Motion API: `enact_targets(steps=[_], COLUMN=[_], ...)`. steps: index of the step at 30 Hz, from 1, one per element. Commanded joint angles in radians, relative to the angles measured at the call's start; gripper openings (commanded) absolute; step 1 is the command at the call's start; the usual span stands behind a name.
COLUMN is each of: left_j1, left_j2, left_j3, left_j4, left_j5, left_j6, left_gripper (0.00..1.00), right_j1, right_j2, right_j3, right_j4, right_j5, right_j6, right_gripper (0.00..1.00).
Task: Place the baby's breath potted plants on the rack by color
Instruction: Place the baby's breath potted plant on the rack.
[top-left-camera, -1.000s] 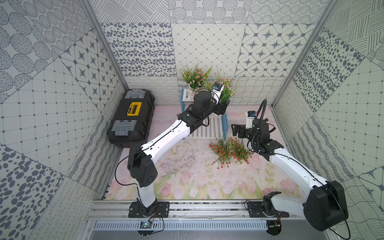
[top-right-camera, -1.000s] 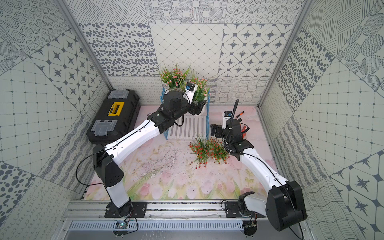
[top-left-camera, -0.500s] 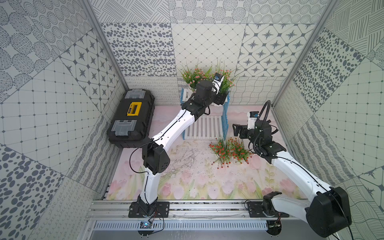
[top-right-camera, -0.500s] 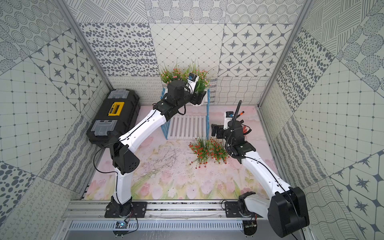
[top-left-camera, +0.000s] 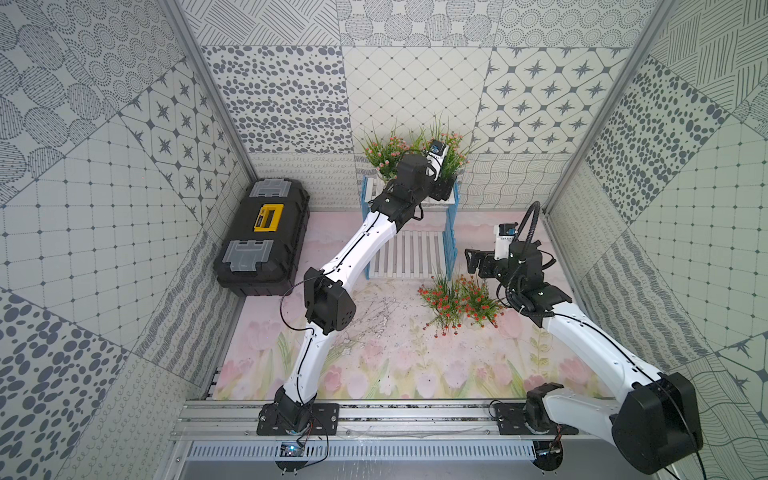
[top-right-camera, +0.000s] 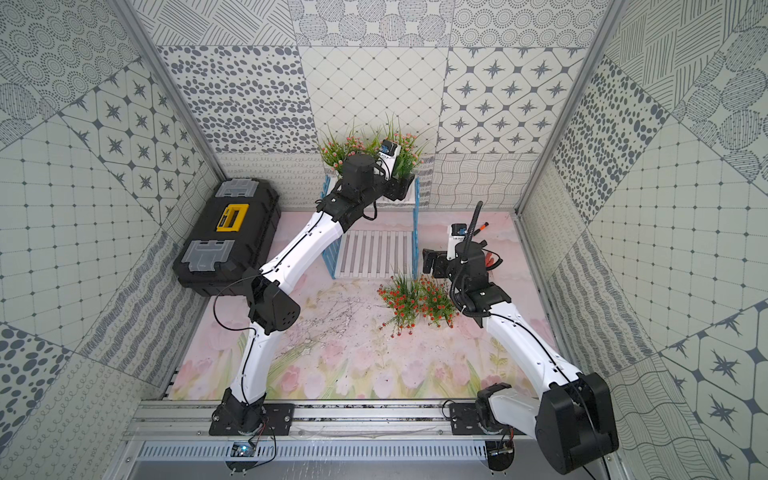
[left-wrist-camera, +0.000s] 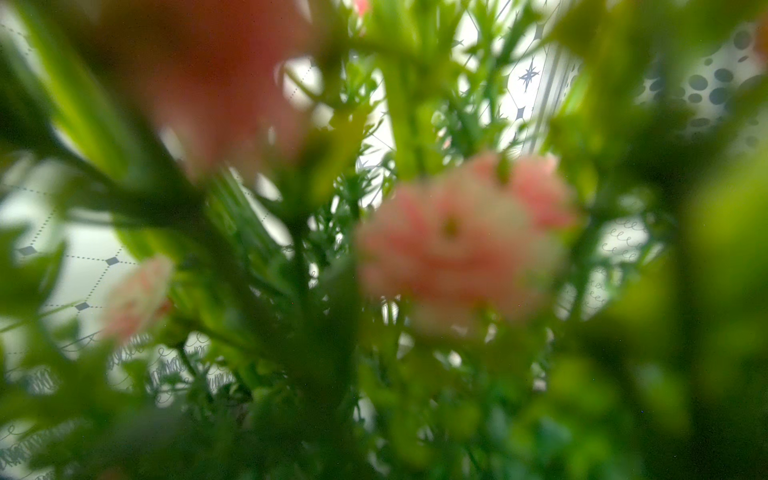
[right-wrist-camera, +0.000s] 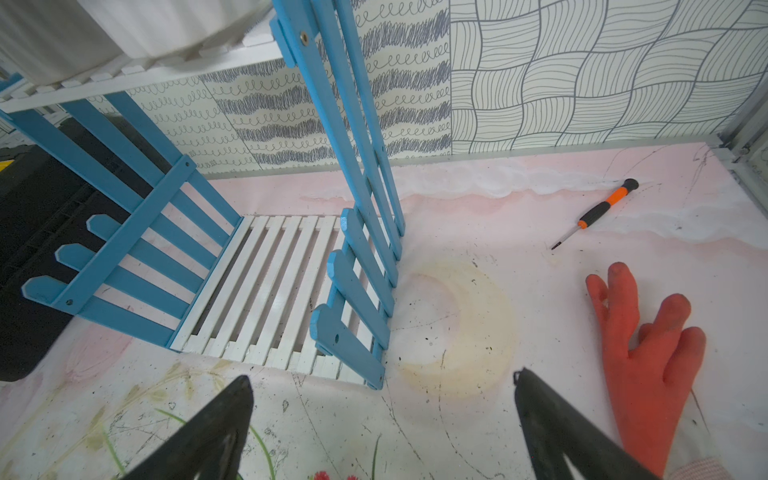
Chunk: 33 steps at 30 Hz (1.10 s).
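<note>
The rack (top-left-camera: 409, 253) (top-right-camera: 376, 251) stands at the back wall, blue-sided with white slats. One pink baby's breath potted plant (top-left-camera: 381, 153) stands on the left of its top shelf. My left gripper (top-left-camera: 441, 190) (top-right-camera: 401, 189) is at the right of that shelf, shut on the pot of a second pink plant (top-left-camera: 452, 153). The left wrist view shows only blurred pink blossoms (left-wrist-camera: 461, 237) and leaves. Two red-orange plants (top-left-camera: 442, 299) (top-left-camera: 478, 301) stand on the mat before the rack. My right gripper (top-left-camera: 471, 259) (right-wrist-camera: 382, 378) hovers open beside the rack's lower shelf (right-wrist-camera: 266, 291).
A black-and-yellow toolbox (top-left-camera: 264, 235) (top-right-camera: 228, 232) lies left of the rack. Behind my right arm an orange screwdriver (right-wrist-camera: 598, 212) and an orange glove (right-wrist-camera: 648, 353) lie on the mat. Patterned walls close in on three sides.
My left arm has stretched farther back, moving the pink plant farther in at the right side of the rack's top shelf. The right arm has barely moved.
</note>
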Motion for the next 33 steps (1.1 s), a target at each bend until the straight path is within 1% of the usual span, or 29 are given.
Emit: enact_targets(steps=[1,6,18,27,33], left_j1=[0.02,0.023,0.049,0.053,0.054], left_j2=[0.016,0.034,0.098,0.111,0.112], left_j3=[0.041,0.044,0.142,0.158,0.164], left_j4=[0.101,0.109,0.1,0.076,0.082], left_j5=[0.003,-0.008,-0.002,0.008,0.012], left_j6=[0.013,0.03,-0.024,-0.038,-0.044], left_gripper=[0.64,0.64,0.64,0.68,0.75], right_j1=[0.005,0.005,0.005,0.005,0.005], right_j2=[0.004,0.013,0.024,0.034,0.034], right_j3=[-0.014,-0.019,-0.022,-0.027,-0.03], right_j4=[0.033,0.035,0.038,0.046,0.045], right_j5=[0.01,0.011,0.017,0.012,0.016], right_j6=[-0.013,-0.013,-0.015,-0.012,-0.01], right_gripper=[0.98,0.98,0.98,0.98,0.98])
